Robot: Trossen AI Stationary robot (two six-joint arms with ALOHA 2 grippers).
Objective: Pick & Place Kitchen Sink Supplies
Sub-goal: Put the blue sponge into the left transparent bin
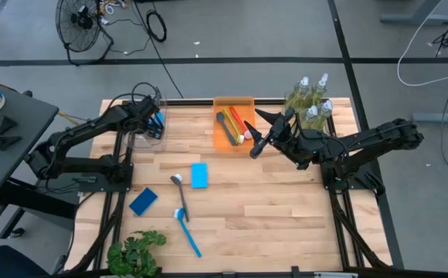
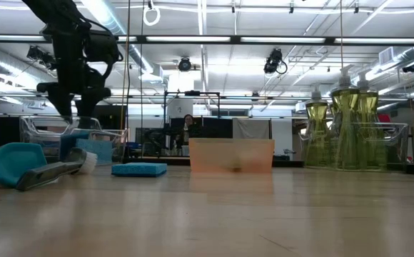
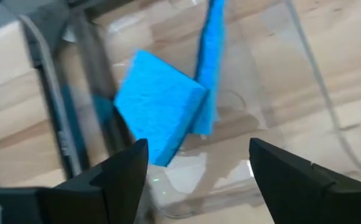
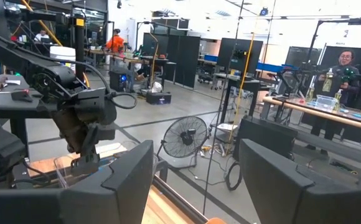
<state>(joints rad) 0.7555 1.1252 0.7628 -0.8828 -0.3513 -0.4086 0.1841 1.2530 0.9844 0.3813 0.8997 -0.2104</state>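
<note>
- The desk (image 1: 270, 208) is pale butcher-block wood, its planks running left to right in the high view.
- The left tool (image 3: 196, 168) hangs over a clear plastic bin (image 1: 143, 127) at the desk's back left corner, fingers spread and holding nothing.
- Inside that bin, two rough-textured blue sponges (image 3: 162, 106) lean on edge, one light rectangular block and one thinner slab standing almost upright behind it.
- The orange tray (image 1: 234, 104) at back centre holds a black brush (image 1: 225, 127) and a red brush (image 1: 236, 121), both lying lengthwise front to back.
- A clear bin at back right holds the pump bottles (image 1: 310, 99) of yellow-green liquid, upright.
- On the open desk lie a light-blue sponge (image 1: 199, 175), a dark-blue sponge (image 1: 143, 201), flat, and a blue brush (image 1: 187, 232), angled diagonally.
- The right tool (image 1: 259, 144) hovers just right of the tray, open and empty.
- A leafy plant (image 1: 135, 251) sits at the front left edge.
</note>
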